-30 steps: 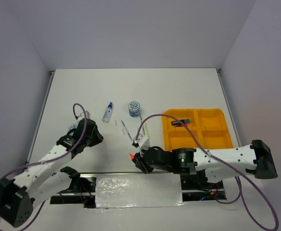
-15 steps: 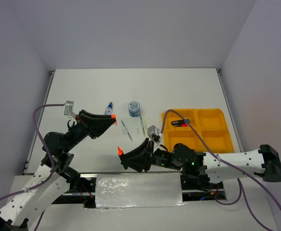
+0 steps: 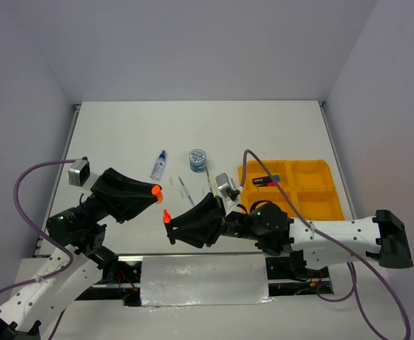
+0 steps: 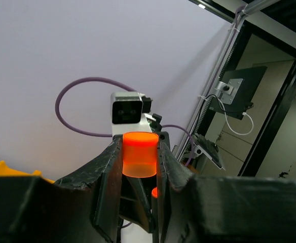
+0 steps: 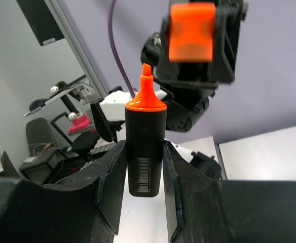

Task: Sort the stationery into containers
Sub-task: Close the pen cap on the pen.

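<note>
An orange highlighter cap (image 4: 140,153) is pinched in my left gripper (image 3: 150,191), which is shut on it and raised above the table's left front. My right gripper (image 3: 173,219) is shut on a black highlighter (image 5: 145,147) whose bare orange tip (image 3: 166,216) points up and back toward the cap (image 5: 192,31). Tip and cap are a short gap apart. The orange-yellow tray (image 3: 313,205) lies at the right, with a dark highlighter (image 3: 264,181) in its far-left compartment. On the table lie a blue-capped bottle (image 3: 159,164), a round blue-white pot (image 3: 198,159) and two thin pens (image 3: 186,190).
Both arms hang over the near middle of the table. Purple cables loop from each wrist. A foil-covered strip (image 3: 203,280) runs along the near edge between the arm bases. Walls close the table at the back and sides.
Both arms rose from the table and swung toward each other. The left gripper now faces right with the cap, and the right gripper's highlighter tip has moved left, close to it.
</note>
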